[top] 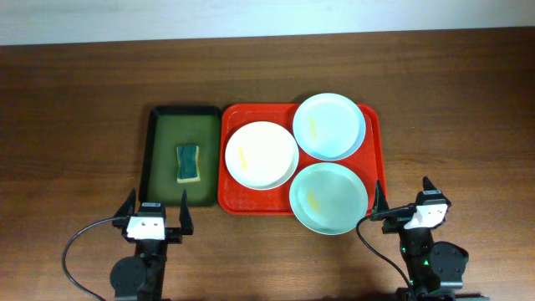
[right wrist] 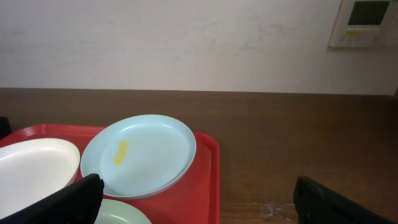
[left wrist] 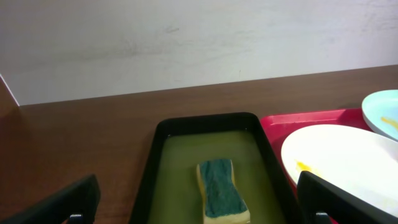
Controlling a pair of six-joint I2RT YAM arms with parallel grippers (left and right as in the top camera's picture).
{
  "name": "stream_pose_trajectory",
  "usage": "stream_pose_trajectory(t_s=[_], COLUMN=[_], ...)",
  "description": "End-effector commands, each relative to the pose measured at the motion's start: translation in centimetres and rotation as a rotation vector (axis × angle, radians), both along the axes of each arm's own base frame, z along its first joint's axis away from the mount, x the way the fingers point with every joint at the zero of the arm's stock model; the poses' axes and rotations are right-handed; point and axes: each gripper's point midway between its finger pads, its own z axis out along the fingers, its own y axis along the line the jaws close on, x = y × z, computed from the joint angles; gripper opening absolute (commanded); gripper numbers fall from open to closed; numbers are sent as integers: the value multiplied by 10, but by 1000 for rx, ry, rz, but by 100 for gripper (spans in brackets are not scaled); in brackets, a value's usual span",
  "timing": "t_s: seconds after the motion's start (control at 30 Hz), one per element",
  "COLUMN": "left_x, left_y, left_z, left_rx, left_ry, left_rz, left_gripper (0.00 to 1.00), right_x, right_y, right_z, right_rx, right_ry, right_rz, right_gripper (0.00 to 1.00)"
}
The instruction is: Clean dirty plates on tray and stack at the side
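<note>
1. Our left gripper [top: 158, 201] and right gripper [top: 403, 189] sit nearest, both spread wide, holding nothing.
2. We see a dark wooden table [top: 84, 100] below a pale wall [right wrist: 186, 43].
3. We find the red-orange tray [top: 230, 199] at the left gripper's 2 o'clock, the right's 11.
4. A dark green tray [top: 159, 117] at the left gripper's 12 holds a sponge [top: 189, 162].
5. On the red-orange tray lie the white plate [top: 261, 155], pale blue plate [top: 328, 125] and pale green plate [top: 328, 197], the green at the right gripper's 9 o'clock.

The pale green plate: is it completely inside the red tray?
No, it is partly out. In the overhead view, the pale green plate overhangs the near rim of the red tray.
</note>
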Motion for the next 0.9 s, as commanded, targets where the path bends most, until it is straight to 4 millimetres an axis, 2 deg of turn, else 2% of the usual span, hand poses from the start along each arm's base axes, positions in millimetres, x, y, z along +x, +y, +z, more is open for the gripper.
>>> stream_pose_trajectory(t_s=[0.0, 0.13, 0.3, 0.37, 0.4, 0.47, 0.53, 0.57, 0.6, 0.63, 0.77, 0.8, 0.87], left_x=[0, 0, -8, -12, -13, -12, -12, -11, -10, -9, -9, -9, -8], left_y=[-1, -4, -5, -6, -13, -12, -6, -6, -6, -6, -6, -6, -6], left_z=[-1, 4, 56, 73, 75, 51, 48, 40, 24, 19, 20, 25, 47], left_rx=[17, 15, 15, 16, 16, 13, 15, 15, 14, 14, 14, 14, 15], left_ry=[-5, -23, -130, -165, -167, -70, -58, -30, 14, 24, 18, 0, -90], left_rz=[-7, -21, -26, -34, -76, -69, -33, -33, -33, -34, -33, -34, -33], left_gripper=[99, 99, 99, 99, 99, 99, 99, 99, 99, 99, 99, 99, 99], right_x=[0, 0, 0, 0, 0, 0, 0, 0, 0, 0, 0, 0, 0], right_y=[-2, -2, -2, -2, -2, -2, -2, -2, -2, -2, -2, -2, -2], right_z=[-3, -3, -3, -3, -3, -3, -3, -3, -3, -3, -3, -3, -3], right_rx=[8, 8, 8, 8, 8, 8, 8, 8, 8, 8, 8, 8, 8], right_ry=[7, 7, 6, 6, 6, 6, 6, 7, 6, 6, 6, 6, 6], right_rz=[-13, -13, -13, -13, -13, -13, -13, -13, -13, -13, -13, -13, -13], right_gripper=[98, 98, 98, 98, 98, 98, 98, 98, 98, 99, 99, 98, 98])
